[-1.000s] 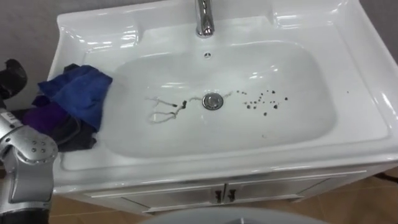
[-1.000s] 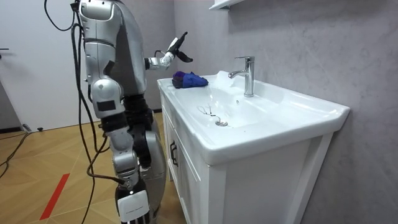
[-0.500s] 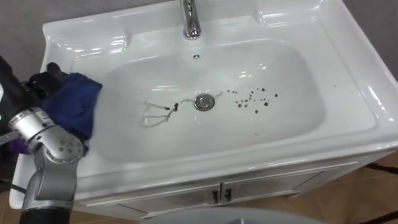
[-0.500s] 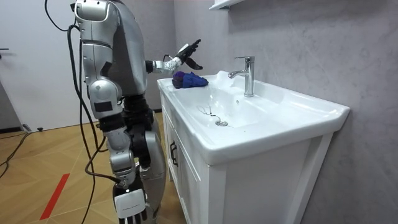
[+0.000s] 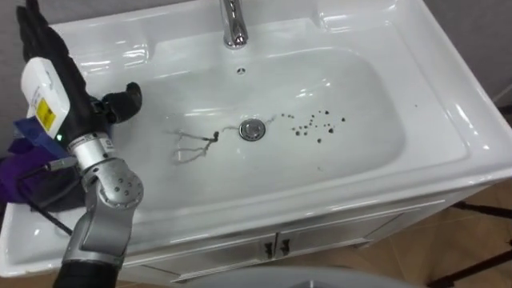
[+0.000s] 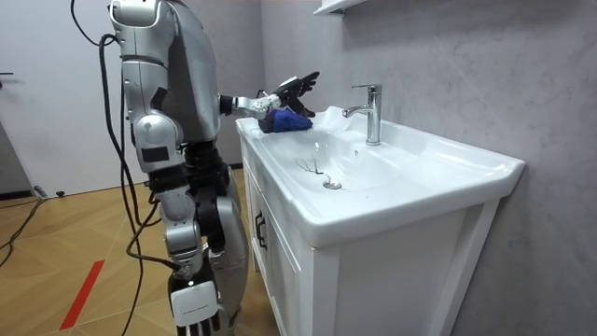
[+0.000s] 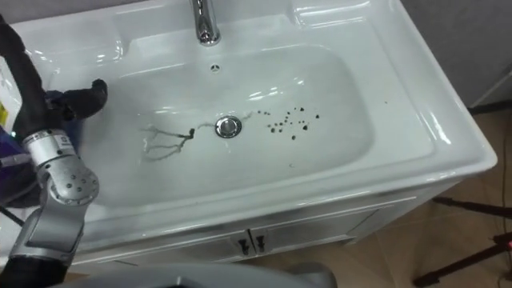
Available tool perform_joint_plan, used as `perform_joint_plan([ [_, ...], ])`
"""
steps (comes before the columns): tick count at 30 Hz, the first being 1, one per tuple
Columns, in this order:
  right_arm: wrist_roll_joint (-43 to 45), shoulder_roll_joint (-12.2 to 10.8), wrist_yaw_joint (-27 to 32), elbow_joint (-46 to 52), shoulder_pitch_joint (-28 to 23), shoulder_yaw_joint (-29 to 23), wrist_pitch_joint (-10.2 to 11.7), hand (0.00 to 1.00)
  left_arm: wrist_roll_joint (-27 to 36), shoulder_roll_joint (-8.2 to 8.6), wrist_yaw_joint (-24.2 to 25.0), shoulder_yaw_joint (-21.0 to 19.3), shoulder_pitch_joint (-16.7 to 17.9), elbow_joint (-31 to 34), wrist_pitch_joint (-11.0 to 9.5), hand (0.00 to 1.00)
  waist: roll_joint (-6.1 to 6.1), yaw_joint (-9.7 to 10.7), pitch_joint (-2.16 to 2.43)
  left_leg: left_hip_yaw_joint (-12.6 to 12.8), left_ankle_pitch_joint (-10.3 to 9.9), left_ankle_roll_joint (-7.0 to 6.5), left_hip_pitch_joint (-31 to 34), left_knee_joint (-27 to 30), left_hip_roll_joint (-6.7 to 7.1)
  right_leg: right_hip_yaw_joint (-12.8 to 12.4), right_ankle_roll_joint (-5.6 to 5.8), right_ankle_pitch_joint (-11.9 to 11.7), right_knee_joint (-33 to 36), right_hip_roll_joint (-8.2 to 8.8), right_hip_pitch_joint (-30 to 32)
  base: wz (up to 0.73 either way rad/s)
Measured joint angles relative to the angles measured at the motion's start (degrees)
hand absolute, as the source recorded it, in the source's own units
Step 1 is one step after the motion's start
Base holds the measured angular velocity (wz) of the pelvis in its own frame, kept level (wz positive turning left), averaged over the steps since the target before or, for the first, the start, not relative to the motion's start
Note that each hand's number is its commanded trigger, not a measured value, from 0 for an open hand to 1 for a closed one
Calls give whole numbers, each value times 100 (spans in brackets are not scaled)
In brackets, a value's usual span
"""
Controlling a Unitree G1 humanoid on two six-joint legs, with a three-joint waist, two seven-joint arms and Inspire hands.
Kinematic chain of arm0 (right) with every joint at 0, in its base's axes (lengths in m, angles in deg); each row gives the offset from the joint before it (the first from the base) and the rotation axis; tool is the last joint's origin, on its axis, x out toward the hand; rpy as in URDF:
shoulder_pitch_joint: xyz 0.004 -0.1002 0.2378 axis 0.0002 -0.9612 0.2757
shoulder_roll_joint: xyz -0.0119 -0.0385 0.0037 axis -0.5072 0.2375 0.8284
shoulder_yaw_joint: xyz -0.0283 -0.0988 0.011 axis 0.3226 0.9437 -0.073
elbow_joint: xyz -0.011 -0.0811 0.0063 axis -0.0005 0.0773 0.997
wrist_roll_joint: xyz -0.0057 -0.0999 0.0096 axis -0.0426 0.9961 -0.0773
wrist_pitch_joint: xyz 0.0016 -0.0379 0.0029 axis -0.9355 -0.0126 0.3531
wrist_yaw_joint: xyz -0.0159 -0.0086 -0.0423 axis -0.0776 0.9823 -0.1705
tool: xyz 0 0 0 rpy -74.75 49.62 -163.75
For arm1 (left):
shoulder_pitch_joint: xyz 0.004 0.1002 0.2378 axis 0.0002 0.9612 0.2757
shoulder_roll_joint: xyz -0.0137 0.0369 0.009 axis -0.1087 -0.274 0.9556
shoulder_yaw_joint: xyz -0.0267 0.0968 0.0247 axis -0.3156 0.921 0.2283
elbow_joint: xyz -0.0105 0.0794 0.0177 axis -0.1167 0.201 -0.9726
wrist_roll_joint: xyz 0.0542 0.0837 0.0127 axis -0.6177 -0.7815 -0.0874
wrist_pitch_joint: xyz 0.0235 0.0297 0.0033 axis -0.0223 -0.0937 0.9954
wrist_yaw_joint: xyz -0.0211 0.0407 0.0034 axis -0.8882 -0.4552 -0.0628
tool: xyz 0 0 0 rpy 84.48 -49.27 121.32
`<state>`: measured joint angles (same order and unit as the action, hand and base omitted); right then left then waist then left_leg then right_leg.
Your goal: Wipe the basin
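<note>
The white basin (image 5: 376,88) has dark specks (image 5: 317,128) to the right of its drain (image 5: 252,129) and pale streaks (image 5: 192,146) to the left of it. A blue and purple cloth (image 6: 284,119) lies on the counter at the basin's left end, and its edge (image 5: 20,164) peeks out behind my arm. My left hand (image 5: 60,84) hovers over the cloth at the basin's left rim, open, fingers straight and thumb (image 5: 122,100) out toward the bowl. Seen from the room, I stand at the vanity's left end with that hand (image 6: 295,87) just above the cloth.
A chrome faucet (image 5: 232,24) stands at the back centre of the basin. The white vanity (image 6: 373,261) has cabinet doors with dark handles (image 5: 268,248) below. A grey wall runs behind it, and a wooden floor (image 6: 75,243) lies around it.
My left hand has swung forward from beside the counter to above the cloth, fingers still straight. The eye views have shifted, so the basin sits further left.
</note>
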<state>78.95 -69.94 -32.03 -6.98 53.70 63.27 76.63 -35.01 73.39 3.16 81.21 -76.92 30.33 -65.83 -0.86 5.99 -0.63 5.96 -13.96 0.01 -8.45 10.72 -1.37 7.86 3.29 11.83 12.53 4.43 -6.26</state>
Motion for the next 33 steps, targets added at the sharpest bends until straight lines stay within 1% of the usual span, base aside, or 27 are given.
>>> perform_joint_plan([
  [6, -32, -80, 102, -62, 72, 3, -1, 0, 0, 6, 17, 233, -46, -13, -17, 0, -15, 3, 17, 1, 1, 0, -6, 2, -1, -1, 0, 0, 2, 0, 23, 0],
  [9, -45, -87, 98, -59, 61, 94, -10, 0, -2, 12, 62, 237, -46, -77, -6, 0, 5, -4, 30, 3, 1, 0, -23, 1, -1, -8, -1, 0, 2, -1, 12, 0],
  [14, -23, -86, 34, 14, 56, 215, -197, 0, -43, 13, 172, 244, 44, -122, 62, 0, 62, -18, 45, 4, 1, 0, -22, -2, -2, -5, -2, -1, 0, -1, 11, 0],
  [17, -21, -87, 3, 14, 59, 225, -251, 0, -118, 14, 177, 286, 50, -332, 182, 0, 71, -23, 49, 4, 1, 0, -23, -1, -2, -5, -7, -7, -4, -1, -7, 0],
  [18, -21, -87, -16, 11, 57, 235, -254, 0, -118, 14, 181, 309, 51, -377, 246, 0, 70, -24, 49, 4, 1, 0, -21, -1, -4, -3, -9, -9, -4, -1, -8, 0],
  [20, -22, -87, -17, 5, 64, 268, -324, 0, -195, 24, 180, 326, 51, -512, 264, 0, 56, -47, 53, 4, 1, 0, -24, -1, -6, -3, -10, -14, -3, -3, -15, 0],
  [21, -28, -87, -12, 5, 60, 272, -368, 0, -237, 30, 181, 333, 56, -634, 267, 0, 38, -59, 66, 5, 1, 0, -27, 0, -9, -4, -12, -20, -2, -6, -18, 0],
  [23, -27, -87, -1, 4, 53, 273, -401, 0, -236, 67, 181, 333, 61, -762, 290, 0, 11, -85, 72, 7, 0, 0, -17, -1, -16, -5, -15, -29, 1, -13, -2, 0],
  [25, -30, -88, 35, 8, 50, 341, -458, 0, -234, 146, 181, 334, 62, -915, 298, 0, -15, -141, 86, 9, 0, 2, 1, -10, -27, -5, -24, -49, 8, -24, 22, 0],
  [28, -31, -86, 80, 56, 55, 440, -488, 0, -233, 190, 181, 340, 94, -1092, 312, 0, -36, -159, 99, 11, 3, 7, 0, -3, -39, -3, -33, -60, 9, -35, 17, 0],
  [33, -59, -86, 163, 95, 62, 439, -490, 0, -327, 204, 176, 347, 231, -1121, 412, 0, -36, -160, 99, 10, 7, 14, -8, 1, -43, -4, -34, -60, 12, -39, 16, 0],
])
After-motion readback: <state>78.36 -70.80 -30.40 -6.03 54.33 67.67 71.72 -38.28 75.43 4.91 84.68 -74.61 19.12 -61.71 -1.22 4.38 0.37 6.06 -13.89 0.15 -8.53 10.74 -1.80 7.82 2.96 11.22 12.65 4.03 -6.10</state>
